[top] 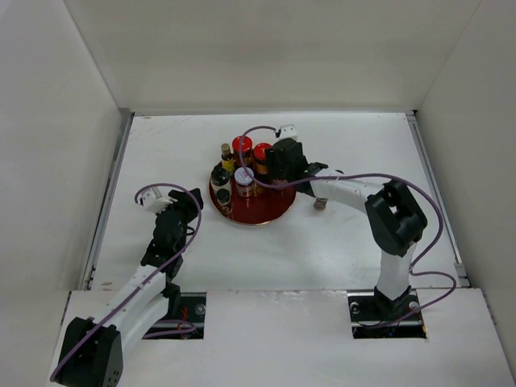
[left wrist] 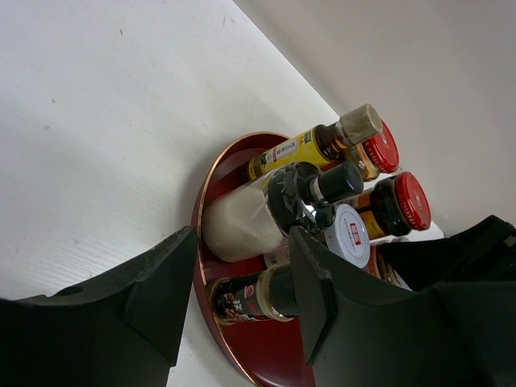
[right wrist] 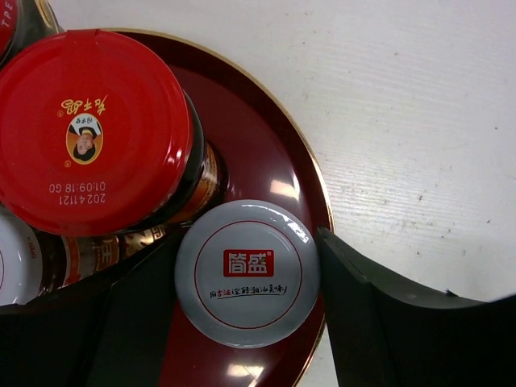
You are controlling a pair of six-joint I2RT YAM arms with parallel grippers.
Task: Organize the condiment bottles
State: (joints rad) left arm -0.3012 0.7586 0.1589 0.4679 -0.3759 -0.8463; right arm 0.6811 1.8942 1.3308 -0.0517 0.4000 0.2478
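The round red tray [top: 270, 211] holds several condiment bottles: two red-capped jars [top: 242, 147], a slim yellowish bottle [top: 226, 157], a white-lidded jar [top: 244, 179] and two dark black-capped bottles [top: 223, 199]. My right gripper [top: 276, 171] reaches over the tray's right side. In the right wrist view its fingers [right wrist: 363, 306] are open on both sides of a silver-lidded jar [right wrist: 247, 272] standing by the tray rim [right wrist: 318, 193], beside a red-capped jar [right wrist: 93, 129]. My left gripper [top: 192, 203] is open and empty just left of the tray. Its wrist view shows a dark bottle [left wrist: 250, 294] beyond its fingers [left wrist: 157, 298].
A small greyish object [top: 320, 204] sits on the white table just right of the tray, under my right arm. White walls enclose the table on the left, back and right. The left wrist view also shows a white-filled jar with a black cap [left wrist: 238, 226].
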